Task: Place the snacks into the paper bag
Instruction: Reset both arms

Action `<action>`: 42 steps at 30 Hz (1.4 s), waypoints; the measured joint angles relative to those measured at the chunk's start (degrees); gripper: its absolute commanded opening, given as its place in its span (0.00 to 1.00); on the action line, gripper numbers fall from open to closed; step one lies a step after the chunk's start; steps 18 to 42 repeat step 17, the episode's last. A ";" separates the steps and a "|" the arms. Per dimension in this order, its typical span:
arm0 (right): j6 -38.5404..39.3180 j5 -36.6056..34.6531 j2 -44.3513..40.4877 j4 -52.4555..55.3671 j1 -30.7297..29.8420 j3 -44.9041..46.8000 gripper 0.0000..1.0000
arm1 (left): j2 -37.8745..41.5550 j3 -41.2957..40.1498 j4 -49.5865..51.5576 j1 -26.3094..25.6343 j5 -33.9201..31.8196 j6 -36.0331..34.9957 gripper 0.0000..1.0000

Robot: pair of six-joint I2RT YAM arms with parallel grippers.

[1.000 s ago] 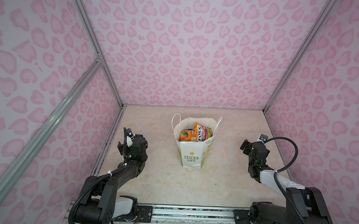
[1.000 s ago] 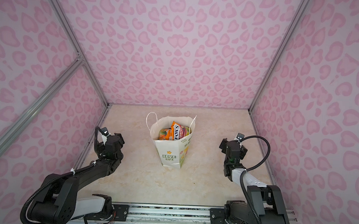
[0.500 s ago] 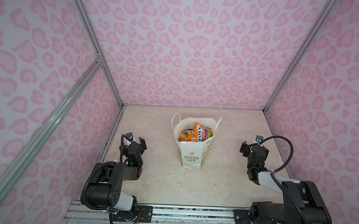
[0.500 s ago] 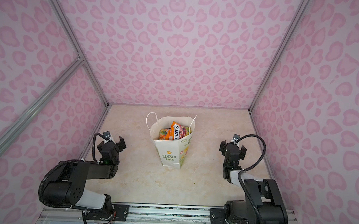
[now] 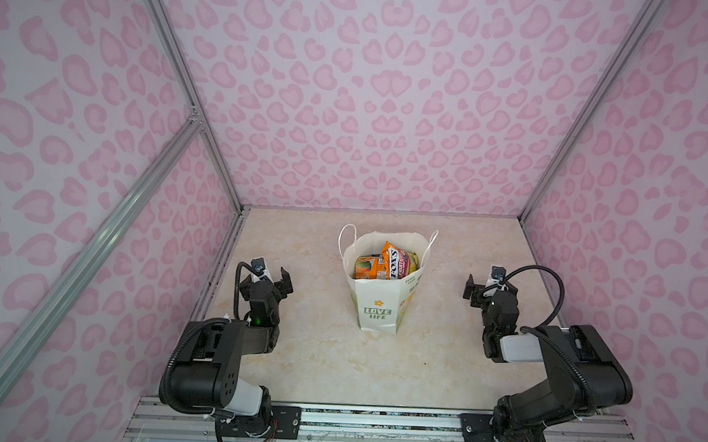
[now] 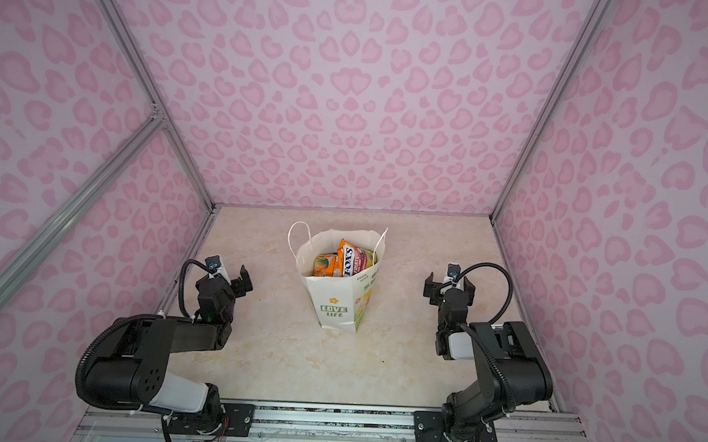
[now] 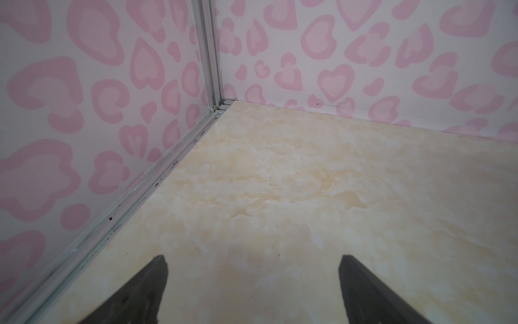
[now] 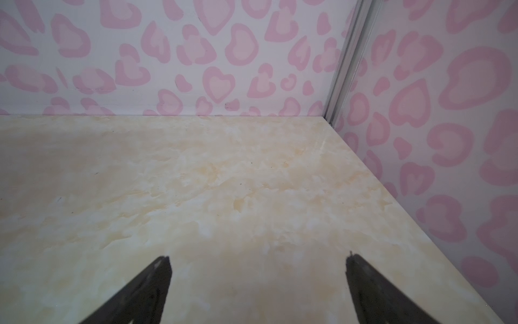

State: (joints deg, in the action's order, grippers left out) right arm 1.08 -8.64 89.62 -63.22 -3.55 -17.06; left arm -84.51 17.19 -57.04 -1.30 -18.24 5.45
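The paper bag (image 5: pixel 375 304) (image 6: pixel 335 302) stands upright in the middle of the table, mouth open, cord handles up. Inside it are the snacks (image 5: pixel 387 263) (image 6: pixel 344 261): orange and red glossy packets show above the rim, and any others are hidden deeper in the bag. My left gripper (image 5: pixel 272 278) (image 6: pixel 233 278) is open and empty, well to the left of the bag. My right gripper (image 5: pixel 488 289) (image 6: pixel 448 287) is open and empty, well to its right. Both wrist views show only bare tabletop between wide-spread jaws (image 7: pixel 253 259) (image 8: pixel 258 259).
Pink heart-patterned walls (image 5: pixel 371 106) close in the table on three sides, with aluminium corner posts (image 7: pixel 208 56) (image 8: pixel 343 61). Both arms are folded low near the front rail (image 5: pixel 375 422). The marble-look tabletop (image 5: pixel 336 366) lies bare around the bag.
Both arms have changed their bend and turned their wrists, by about the same amount. Both grippers stay open and empty. The bag and its packets have not moved.
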 measured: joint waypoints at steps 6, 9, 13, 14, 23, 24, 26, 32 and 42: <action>-0.90 4.37 0.26 3.26 3.34 -2.23 0.99 | 0.00 0.00 0.00 0.00 0.26 0.00 0.98; -1.55 5.90 0.26 3.87 3.96 -2.27 0.99 | 0.00 0.00 0.00 0.00 0.26 0.00 0.98; -1.51 7.10 0.26 4.39 3.39 -2.03 0.99 | -0.04 0.22 0.20 -0.02 0.31 -0.02 0.98; -1.49 6.62 0.26 4.37 2.86 -1.84 0.99 | -0.13 0.50 0.37 -0.13 0.59 -0.04 0.98; -0.81 5.33 0.26 4.35 1.38 -1.27 0.99 | -0.22 1.05 0.24 -0.15 1.97 -0.55 0.98; -0.81 5.33 0.26 4.35 1.38 -1.27 0.99 | -0.22 1.05 0.24 -0.15 1.97 -0.55 0.98; -0.81 5.33 0.26 4.35 1.38 -1.27 0.99 | -0.22 1.05 0.24 -0.15 1.97 -0.55 0.98; -0.81 5.33 0.26 4.35 1.38 -1.27 0.99 | -0.22 1.05 0.24 -0.15 1.97 -0.55 0.98; -0.81 5.33 0.26 4.35 1.38 -1.27 0.99 | -0.22 1.05 0.24 -0.15 1.97 -0.55 0.98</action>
